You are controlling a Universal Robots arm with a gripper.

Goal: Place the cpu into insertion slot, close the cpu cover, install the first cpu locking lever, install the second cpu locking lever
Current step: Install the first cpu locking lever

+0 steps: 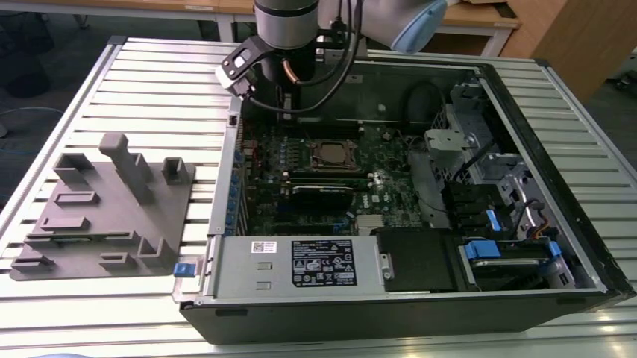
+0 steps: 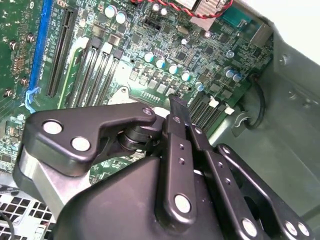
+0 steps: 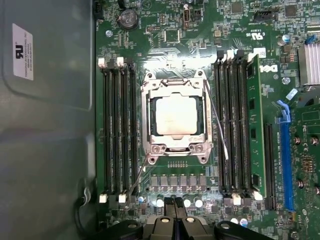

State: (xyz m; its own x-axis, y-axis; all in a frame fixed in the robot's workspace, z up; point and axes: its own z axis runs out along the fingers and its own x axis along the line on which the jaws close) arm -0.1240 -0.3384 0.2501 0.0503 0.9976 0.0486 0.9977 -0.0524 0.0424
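Chip (image 3: pixel 175 116) sits in socket (image 3: pixel 201 116), cover (image 3: pixel 176 89) lowered over it. Both wire levers (image 3: pixel 218 125) look unlatched, so you have those left. Jaws pinched together, empty, hovering near the socket.

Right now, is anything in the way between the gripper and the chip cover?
Nothing visible does. In the first wrist view only low board parts lie between the gripper and the cover, which lies over the chip.
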